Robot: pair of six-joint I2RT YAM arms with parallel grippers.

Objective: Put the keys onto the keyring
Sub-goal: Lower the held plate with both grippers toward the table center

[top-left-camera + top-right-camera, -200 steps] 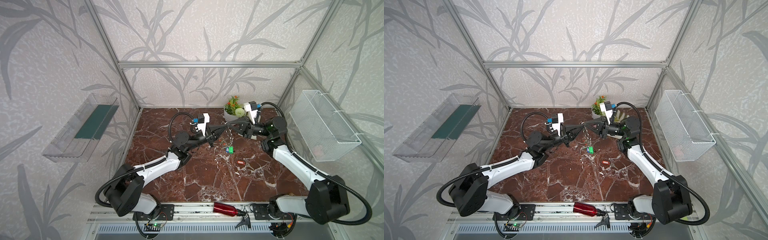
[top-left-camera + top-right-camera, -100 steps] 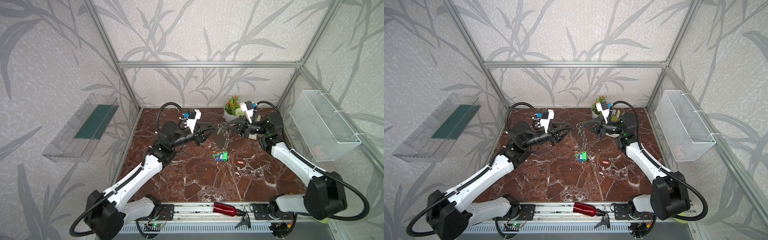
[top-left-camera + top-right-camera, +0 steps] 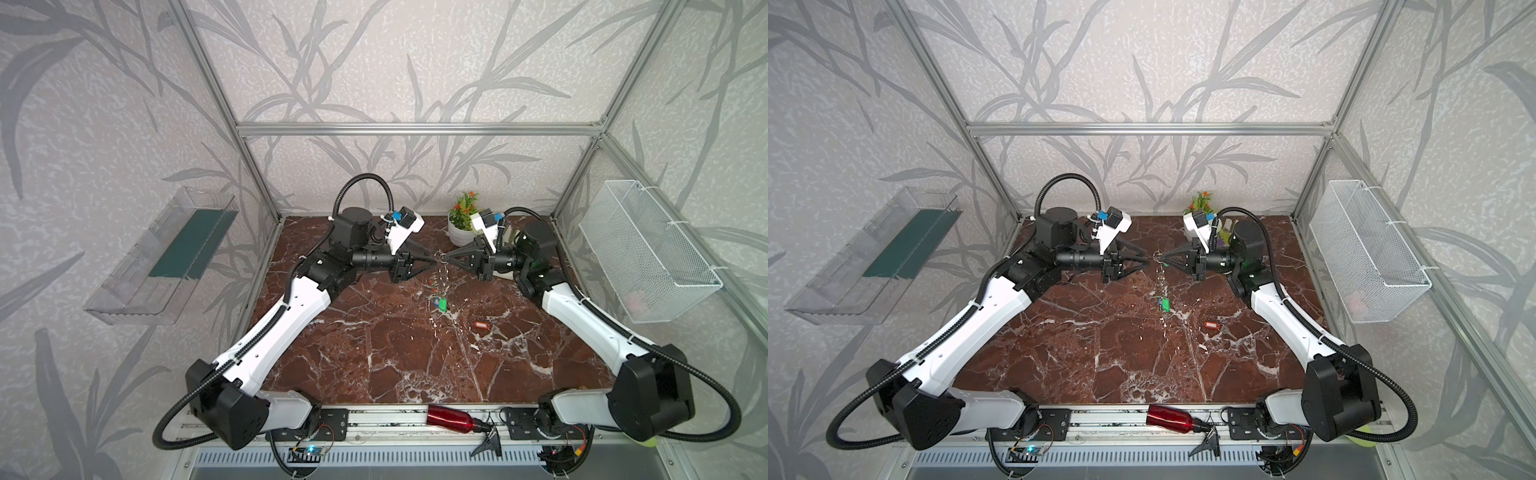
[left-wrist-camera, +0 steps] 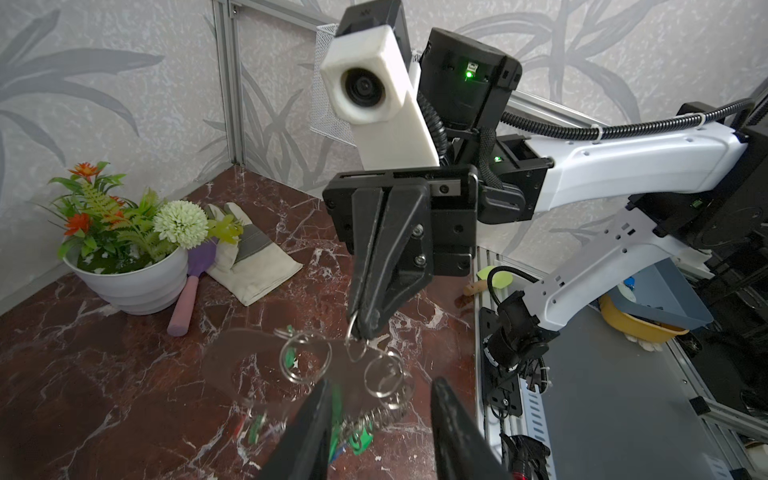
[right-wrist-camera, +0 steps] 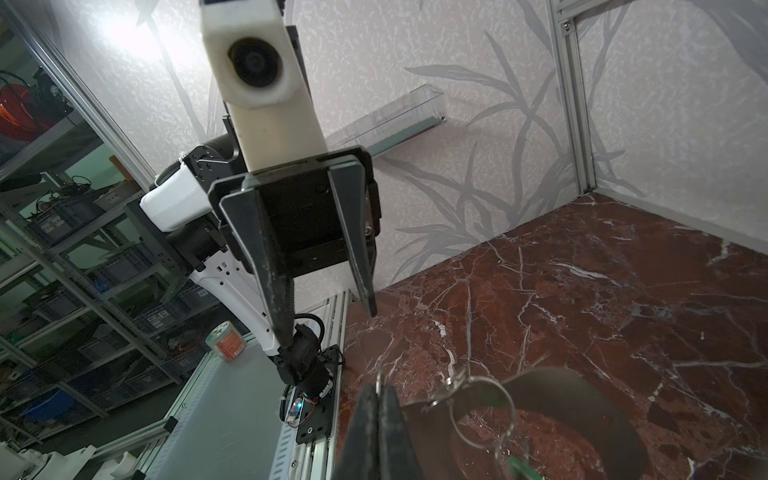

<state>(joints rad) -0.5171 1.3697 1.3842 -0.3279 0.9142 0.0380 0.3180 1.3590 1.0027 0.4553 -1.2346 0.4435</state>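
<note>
The keyring (image 4: pixel 249 345), a flat grey-tan plate edged with silver split rings, hangs in the air above the middle of the table. My right gripper (image 5: pixel 378 415) is shut on one of its split rings. Green and blue tagged keys (image 3: pixel 441 303) dangle from its lower end. My left gripper (image 4: pixel 380 411) is open and faces the right gripper (image 3: pixel 446 258) tip to tip, its fingers (image 4: pixel 320 415) on either side of the plate's ring cluster; contact cannot be told. A loose red-orange key (image 3: pixel 481 324) lies on the marble to the right.
A potted plant (image 3: pixel 461 224) stands at the back, with a glove (image 4: pixel 249 266) and a pink-handled trowel (image 4: pixel 187 291) beside it. A red bottle (image 3: pixel 451 417) lies on the front rail. A wire basket (image 3: pixel 648 253) hangs on the right wall, a clear shelf (image 3: pixel 166 257) on the left.
My left gripper opened, drew back to the left, then came back up to the right gripper's tip. The keyring now hangs from the right gripper alone.
</note>
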